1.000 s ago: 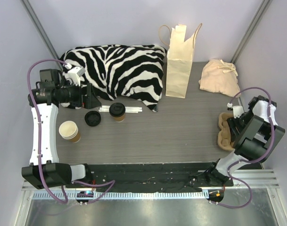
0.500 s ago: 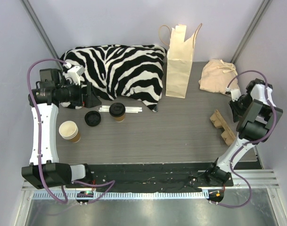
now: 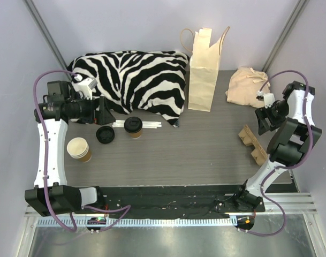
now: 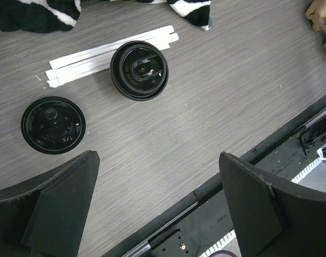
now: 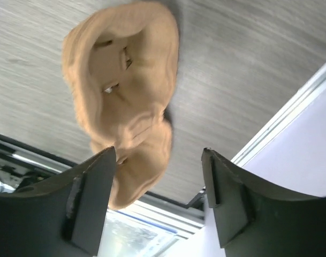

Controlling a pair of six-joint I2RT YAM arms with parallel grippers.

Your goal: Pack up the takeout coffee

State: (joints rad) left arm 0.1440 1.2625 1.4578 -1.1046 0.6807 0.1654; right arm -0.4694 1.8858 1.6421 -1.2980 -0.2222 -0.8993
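Observation:
The takeout coffee (image 3: 133,126), a small brown cup with a black lid on it (image 4: 139,70), stands on the table just in front of the zebra cloth. My left gripper (image 3: 106,111) hovers to its left, wide open and empty (image 4: 157,158). A flat black lid (image 3: 105,134) lies beside the cup (image 4: 53,125). A stack of open, empty paper cups (image 3: 78,149) stands further front left. My right gripper (image 3: 263,119) is at the far right, open (image 5: 157,155), above a tan pulp cup carrier (image 3: 252,143) that lies loose on the table (image 5: 122,101).
White paper-wrapped straws (image 3: 144,124) lie behind the coffee. A zebra-striped cloth (image 3: 136,80) fills the back left. An upright paper bag (image 3: 204,72) stands at the back middle, a beige cloth pouch (image 3: 249,87) at the back right. A black strip (image 3: 173,193) runs along the table's near edge.
My right gripper has moved back and up off the cup carrier with its jaws open; the carrier now lies in plain view on the table. The left arm has barely moved.

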